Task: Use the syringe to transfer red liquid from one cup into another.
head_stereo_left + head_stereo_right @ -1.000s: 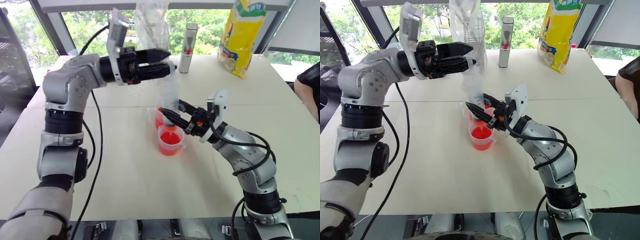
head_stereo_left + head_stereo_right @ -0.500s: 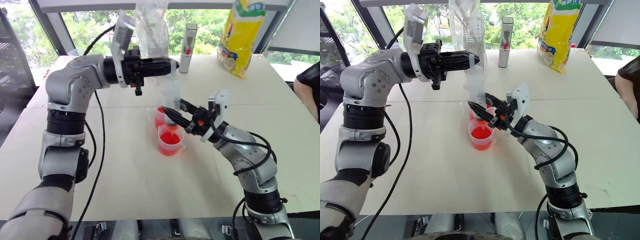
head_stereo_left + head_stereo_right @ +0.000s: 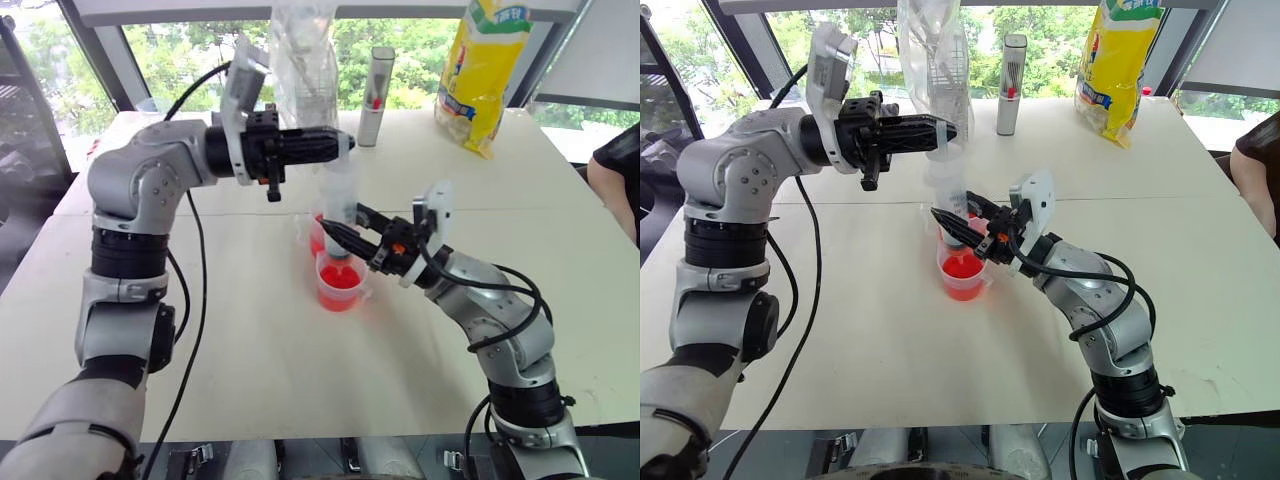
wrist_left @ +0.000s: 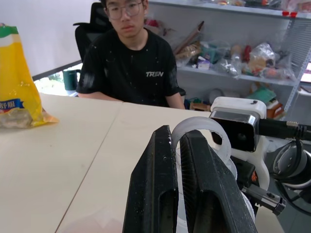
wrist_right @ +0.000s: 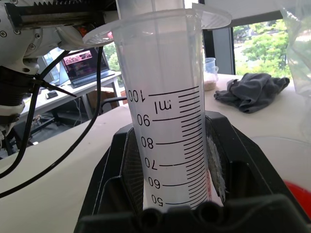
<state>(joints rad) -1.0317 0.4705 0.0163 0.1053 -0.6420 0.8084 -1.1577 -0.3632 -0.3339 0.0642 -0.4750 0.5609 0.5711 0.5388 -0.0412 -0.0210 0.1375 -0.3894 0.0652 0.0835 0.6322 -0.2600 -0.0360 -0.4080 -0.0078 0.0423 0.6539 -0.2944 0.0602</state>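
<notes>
A large clear syringe (image 3: 341, 200) with a printed scale (image 5: 167, 121) stands upright over the nearer of two cups (image 3: 340, 287), which holds red liquid (image 3: 341, 279). The second cup (image 3: 317, 236) stands just behind it. My right gripper (image 3: 345, 237) is shut on the lower barrel, one black finger (image 5: 119, 170) on each side. My left gripper (image 3: 342, 142) points level and is shut on the plunger's ring (image 4: 201, 127) at the top. The syringe tip shows below the right fingers.
A tall grey cylinder with a red mark (image 3: 378, 95), a clear plastic bag (image 3: 305, 55) and a yellow bag (image 3: 486, 70) stand at the table's far side. A person in a black shirt (image 4: 129, 63) sits at the right edge (image 3: 615, 170).
The left gripper's fingers were apart beside the syringe top a second ago; they have closed on the plunger end. The right gripper and the syringe barrel have stayed in place.
</notes>
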